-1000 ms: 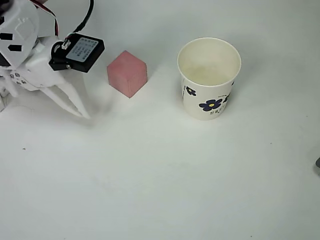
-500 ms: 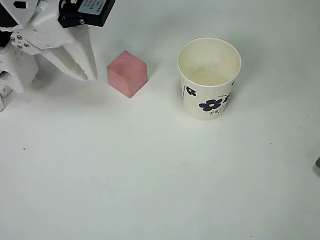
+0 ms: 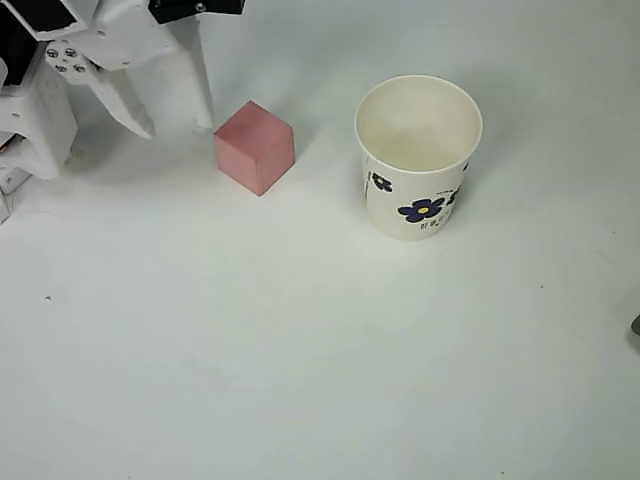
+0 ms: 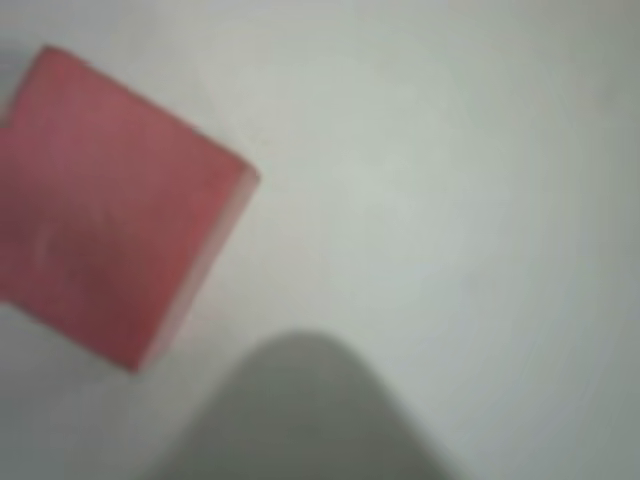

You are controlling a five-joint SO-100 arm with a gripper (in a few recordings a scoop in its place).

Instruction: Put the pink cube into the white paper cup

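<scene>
A plain white desk (image 3: 300,350) carries everything here, evenly lit, with soft shadows under each thing. Taking the pink cube (image 3: 254,146) as the landmark, the wide stretch of desk nearest the bottom edge of the overhead view is bare below it. The cube itself sits flat on the desk, turned so one corner points toward that bottom edge. In the wrist view the pink cube (image 4: 110,205) appears large and blurred at the left, with a dark soft-edged shape low in the middle that is too blurred to identify.

To the right of the cube in the overhead view, apart from it with bare desk between, stands the white paper cup (image 3: 418,155), upright, mouth open to the camera, nothing inside, blue flowers on its near side.

Up and to the left of the cube are the jaws (image 3: 175,123), two white fingers spread moderately wide and holding nothing. The finger nearer the cube ends just beside its upper-left corner; whether it touches cannot be told. The other finger is farther left, so the cube lies outside the gap, to the right of and slightly below it.

By my reading the grasp is not yet begun: the jaws would need to shift right until the fingers straddle the cube.
</scene>
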